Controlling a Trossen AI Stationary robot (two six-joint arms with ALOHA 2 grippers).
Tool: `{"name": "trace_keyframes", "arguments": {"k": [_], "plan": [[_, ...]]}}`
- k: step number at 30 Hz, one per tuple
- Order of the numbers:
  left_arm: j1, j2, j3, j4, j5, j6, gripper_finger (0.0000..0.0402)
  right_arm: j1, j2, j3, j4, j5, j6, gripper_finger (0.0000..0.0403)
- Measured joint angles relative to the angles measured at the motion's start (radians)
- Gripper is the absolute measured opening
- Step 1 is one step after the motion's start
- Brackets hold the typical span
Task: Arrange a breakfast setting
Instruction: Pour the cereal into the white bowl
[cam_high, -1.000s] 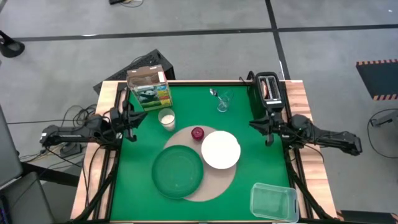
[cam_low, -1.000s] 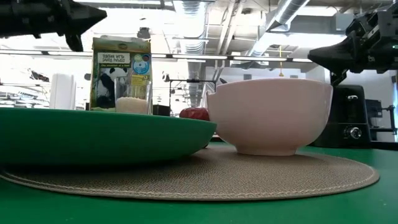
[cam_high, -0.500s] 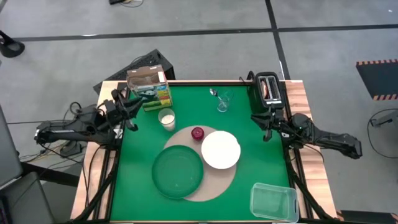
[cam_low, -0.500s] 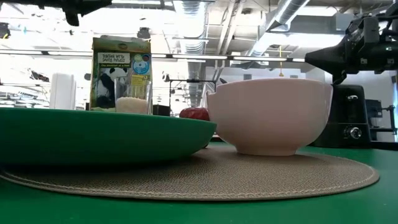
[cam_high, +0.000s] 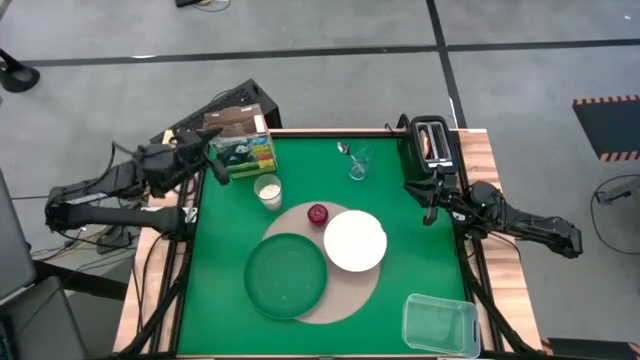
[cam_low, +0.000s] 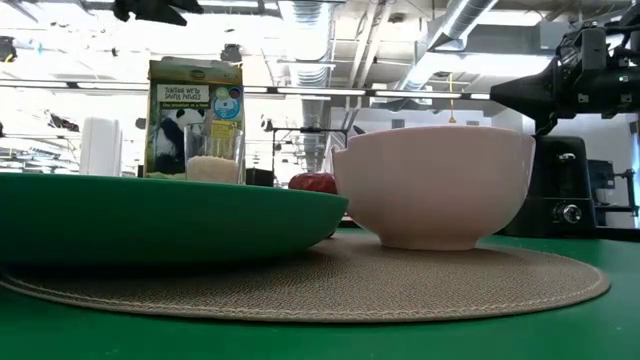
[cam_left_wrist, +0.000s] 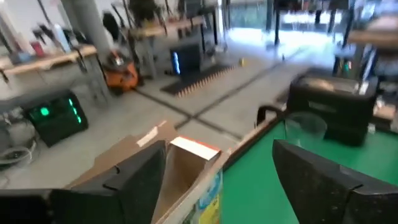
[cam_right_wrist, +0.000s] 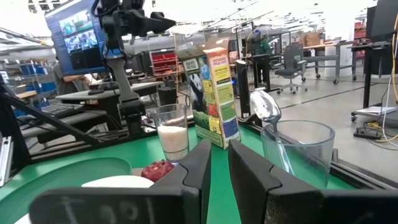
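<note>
The colourful cereal box (cam_high: 240, 142) stands at the table's far left with its top flaps open. My left gripper (cam_high: 216, 163) hovers open just left of it, above the table. A round tan mat (cam_high: 340, 300) carries the dark-green plate (cam_high: 286, 275) and the white bowl (cam_high: 355, 241), with a red apple (cam_high: 318, 214) at the mat's far edge. The metal spoon (cam_right_wrist: 266, 107) stands in the clear glass (cam_right_wrist: 297, 152), its bowl end up. My right gripper (cam_high: 430, 207) waits slightly open at the table's right edge, holding nothing.
A glass of milk (cam_high: 267, 190) stands between the cereal box and the mat. A black toaster (cam_high: 432, 140) sits at the far right corner. A clear plastic tub (cam_high: 440, 325) lies at the near right corner. Bare green table shows at the near left.
My left gripper has risen from low at the table's left edge and swung toward the far edge, up beside the cereal box, tipping from a downward slant to nearly level. Nothing on the table has moved.
</note>
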Motion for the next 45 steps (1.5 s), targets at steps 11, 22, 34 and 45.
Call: {"name": "trace_keyframes", "arguments": {"k": [11,22,34,45], "plan": [[0.184,0.289,0.281,-0.400,0.185,0.029,0.0293,0.002,0.000,0.000,-0.015,-0.003,0.001,0.0086],[0.306,0.553,0.419,-0.613,0.220,0.123,0.0293,0.048,0.001,0.000,-0.026,0.003,0.011,0.0086],[0.378,0.775,0.418,-0.682,0.216,0.176,0.0255,0.048,0.001,0.000,-0.050,0.002,0.008,0.0086],[0.356,0.825,0.420,-0.681,0.109,0.198,0.0076,0.048,0.001,0.000,-0.059,0.002,0.004,0.0086]]}}
